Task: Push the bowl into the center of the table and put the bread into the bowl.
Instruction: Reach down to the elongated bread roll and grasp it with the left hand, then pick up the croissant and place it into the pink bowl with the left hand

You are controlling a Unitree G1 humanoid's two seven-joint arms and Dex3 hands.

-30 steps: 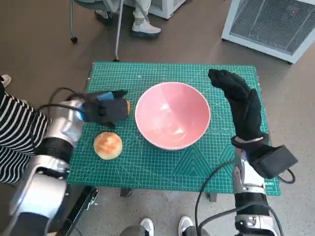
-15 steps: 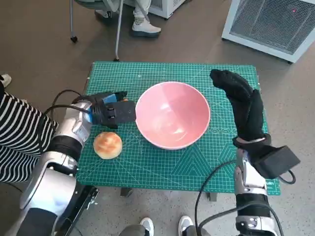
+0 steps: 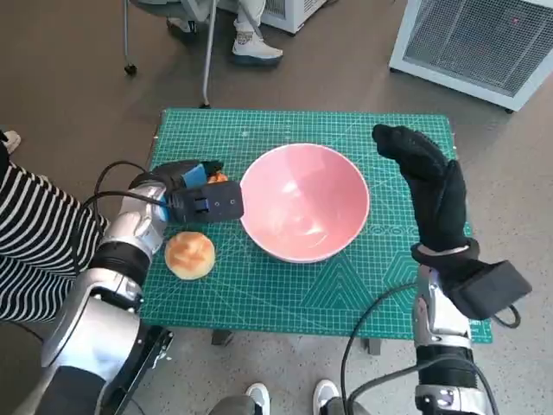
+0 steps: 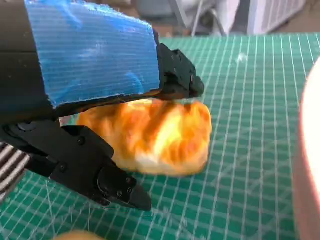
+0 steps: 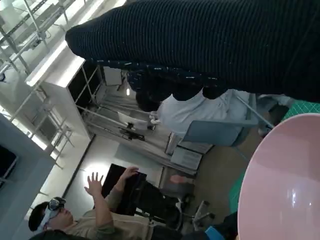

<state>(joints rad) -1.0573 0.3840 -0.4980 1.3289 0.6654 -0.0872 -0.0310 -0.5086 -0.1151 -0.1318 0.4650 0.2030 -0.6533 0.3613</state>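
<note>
Already the pink bowl (image 3: 304, 203) sits about mid-desk (image 3: 285, 298), so the push looks done; no bread is in it yet. The left robot hand (image 3: 205, 201) has its fingers partly closed around a golden bread (image 4: 150, 135) just left of the bowl. A round bun (image 3: 190, 255) lies nearer. The right robot hand (image 3: 423, 177) hangs open, holding nothing.
</note>
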